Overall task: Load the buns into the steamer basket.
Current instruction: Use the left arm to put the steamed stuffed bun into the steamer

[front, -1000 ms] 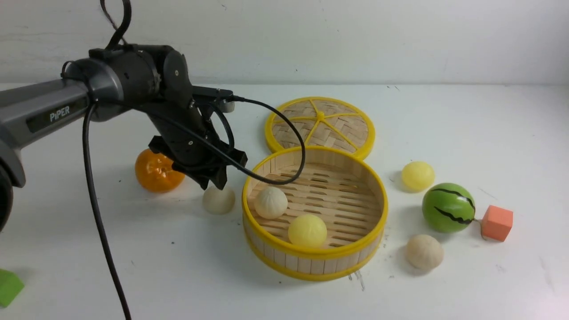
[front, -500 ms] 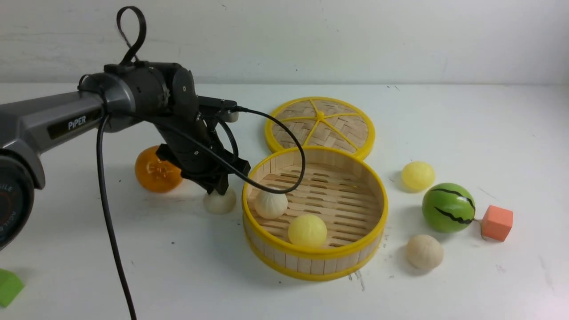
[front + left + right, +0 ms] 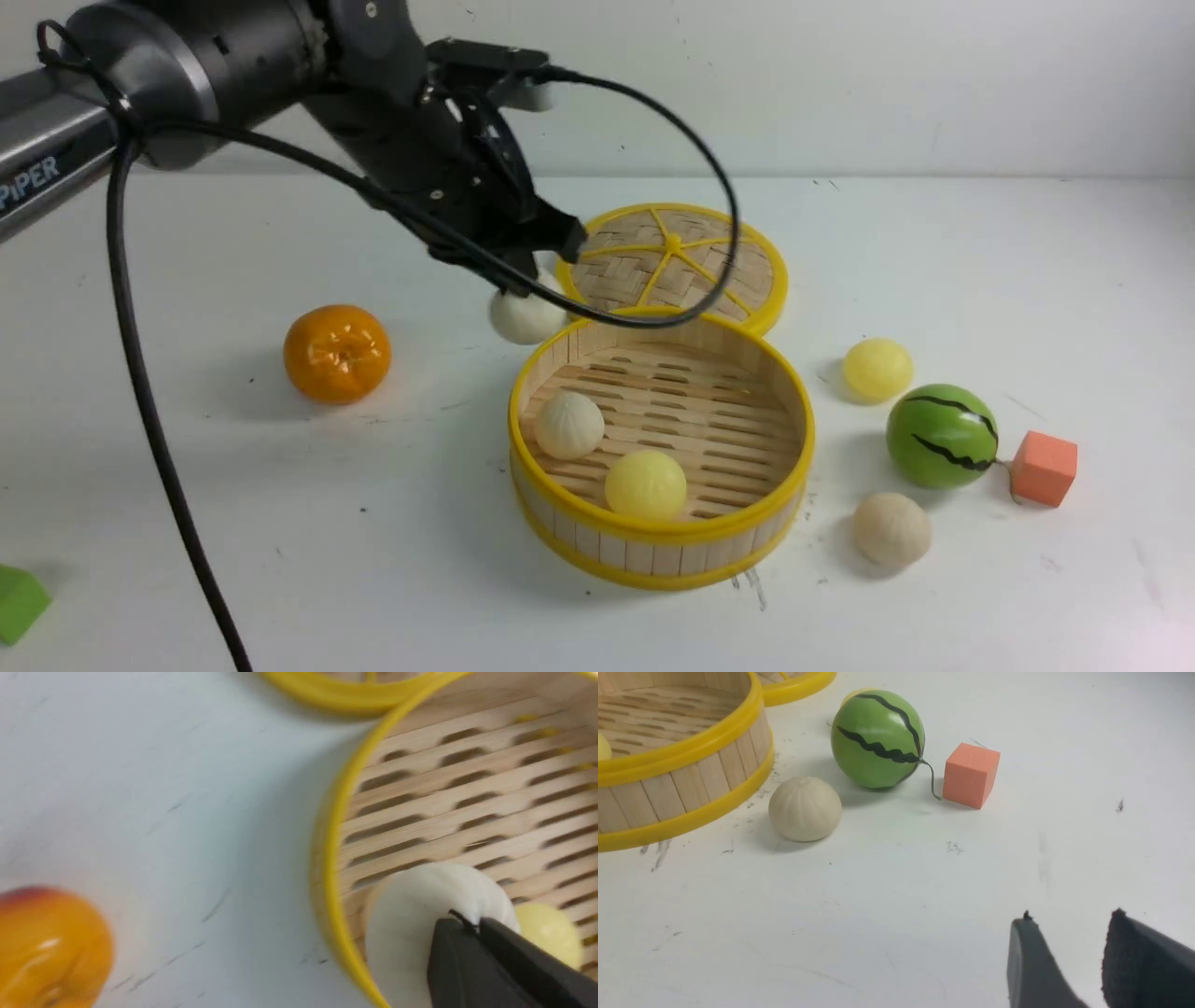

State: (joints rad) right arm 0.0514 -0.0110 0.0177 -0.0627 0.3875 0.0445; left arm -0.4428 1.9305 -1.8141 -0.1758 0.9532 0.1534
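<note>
- Left fingers (image 3: 467, 961) clamp a white bun (image 3: 525, 315), aloft at the basket's (image 3: 653, 579) far-left rim.
- Carry it inward clear of the rim, then lower and release on bare slats.
- Right fingers (image 3: 1031, 961) narrowly parted, empty.

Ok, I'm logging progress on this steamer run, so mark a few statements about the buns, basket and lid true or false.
1. The left claw holds a white bun clear of the table. True.
2. The steamer basket contains three buns. False: two, a pleated bun and a smooth yellow one.
3. The woven lid covers the basket. False: it lies flat on the table behind it.
4. A yellow bun and a cream bun rest on the table right of the basket. True.
</note>
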